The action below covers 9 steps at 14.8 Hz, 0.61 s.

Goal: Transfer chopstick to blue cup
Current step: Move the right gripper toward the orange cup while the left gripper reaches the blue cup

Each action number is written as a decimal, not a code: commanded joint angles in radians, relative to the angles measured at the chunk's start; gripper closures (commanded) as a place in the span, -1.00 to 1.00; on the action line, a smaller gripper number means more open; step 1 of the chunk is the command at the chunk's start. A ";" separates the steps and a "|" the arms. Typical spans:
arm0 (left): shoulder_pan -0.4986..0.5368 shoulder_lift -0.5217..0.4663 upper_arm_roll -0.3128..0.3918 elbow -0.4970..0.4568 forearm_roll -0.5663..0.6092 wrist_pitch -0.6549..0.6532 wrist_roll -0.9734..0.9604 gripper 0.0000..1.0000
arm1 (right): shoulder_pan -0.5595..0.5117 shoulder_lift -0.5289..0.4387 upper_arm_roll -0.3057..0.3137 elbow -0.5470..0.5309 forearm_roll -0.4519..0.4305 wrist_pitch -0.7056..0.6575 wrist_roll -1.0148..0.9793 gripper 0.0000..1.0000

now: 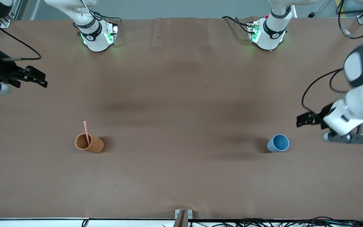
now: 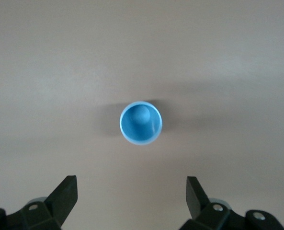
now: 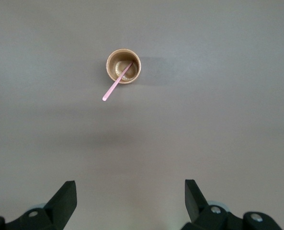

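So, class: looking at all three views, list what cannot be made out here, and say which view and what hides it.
- Chopstick: its lower end sits inside the orange-brown cup; the cup wall hides it in the front view.
- Blue cup: the front view does not show its bottom.
- Right pincer: its arm is cut off by the front view's edge.
- Left pincer: the left wrist view shows only the open fingertips, cropped by the picture's edge.
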 commanded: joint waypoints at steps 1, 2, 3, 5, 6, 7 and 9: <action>0.003 0.045 0.001 -0.059 0.020 0.131 0.009 -1.00 | 0.029 -0.061 0.000 -0.161 0.007 0.123 0.016 -0.96; 0.004 0.051 0.001 -0.084 0.020 0.171 0.009 -1.00 | 0.044 -0.061 0.000 -0.201 0.007 0.169 0.020 -0.95; 0.010 0.069 0.000 -0.096 0.018 0.204 0.009 -1.00 | 0.068 -0.060 -0.002 -0.244 0.007 0.215 0.025 -0.95; 0.011 0.140 0.000 -0.098 0.018 0.270 -0.006 -1.00 | 0.110 -0.060 -0.002 -0.314 0.007 0.296 0.069 -0.94; 0.009 0.163 0.001 -0.102 0.018 0.302 -0.009 -1.00 | 0.127 -0.057 -0.002 -0.340 0.007 0.329 0.084 -0.94; 0.011 0.178 0.000 -0.114 0.018 0.319 -0.009 -1.00 | 0.136 -0.057 -0.002 -0.359 0.005 0.358 0.086 -0.94; 0.017 0.189 0.001 -0.165 0.018 0.385 -0.009 -1.00 | 0.141 -0.025 -0.002 -0.411 0.004 0.463 0.086 -0.94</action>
